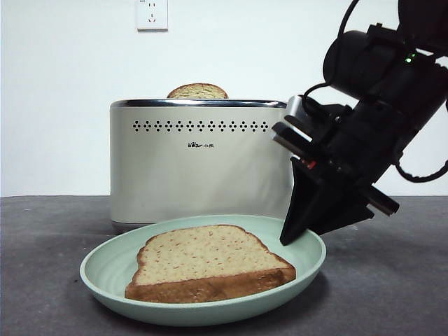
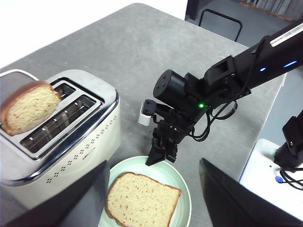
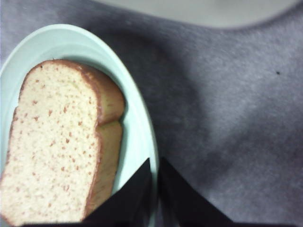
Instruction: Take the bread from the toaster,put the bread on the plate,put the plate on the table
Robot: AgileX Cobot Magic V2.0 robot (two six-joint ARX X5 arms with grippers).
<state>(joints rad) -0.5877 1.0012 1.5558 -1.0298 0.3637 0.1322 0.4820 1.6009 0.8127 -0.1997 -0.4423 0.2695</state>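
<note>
The bread (image 1: 210, 262) lies flat on the mint-green plate (image 1: 308, 255), which sits low on the dark table (image 1: 392, 280) in front of the cream toaster (image 1: 196, 168). My right gripper (image 1: 290, 236) comes down from the upper right and is shut on the plate's right rim. In the right wrist view the rim (image 3: 142, 127) runs between its nearly closed jaws (image 3: 154, 163), with the bread (image 3: 57, 142) beside them. My left gripper (image 2: 152, 163) is open and empty, high above the plate (image 2: 182, 184) and the toaster (image 2: 71, 137).
A second, paler slice (image 1: 197, 91) stands in a toaster slot; it also shows in the left wrist view (image 2: 29, 108). A wall socket (image 1: 152, 14) is on the white wall behind. The table's edge (image 2: 265, 118) lies past the right arm.
</note>
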